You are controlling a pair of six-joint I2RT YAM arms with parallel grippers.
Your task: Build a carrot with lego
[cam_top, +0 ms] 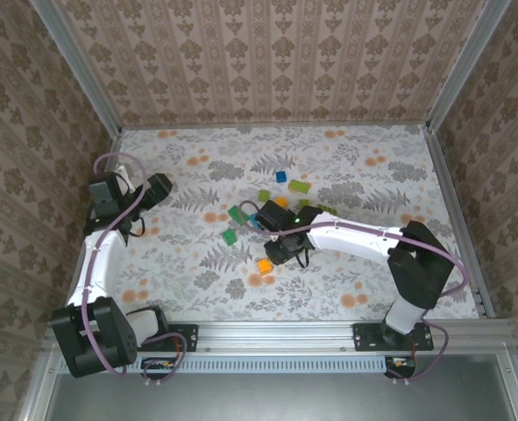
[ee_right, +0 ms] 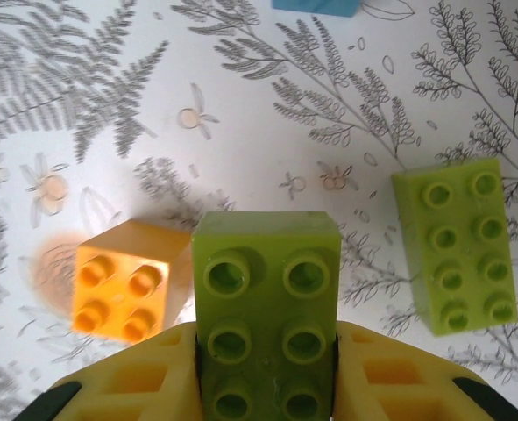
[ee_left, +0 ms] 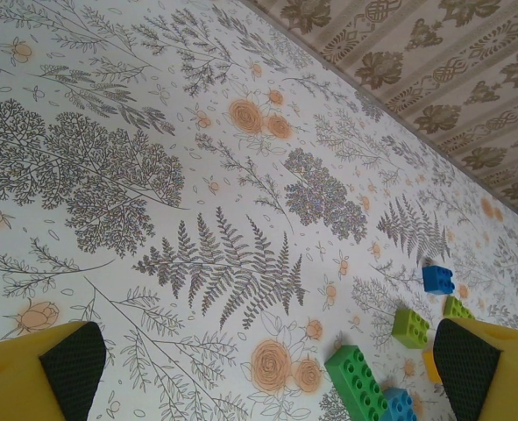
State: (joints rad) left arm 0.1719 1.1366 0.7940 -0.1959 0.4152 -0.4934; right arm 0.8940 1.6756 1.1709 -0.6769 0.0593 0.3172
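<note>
- From above: my left gripper hangs over the left of the table. My right gripper sits mid-table among the scattered lego bricks.
- Left wrist: my left jaws gape wide, a dark green brick near.
- Right wrist: my right jaws clamp a lime brick, an orange brick just beside it.

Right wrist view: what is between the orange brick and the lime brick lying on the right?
A second lime brick, gripped by the right tool, sits between the orange brick and the loose lime brick, in the right wrist view.
</note>
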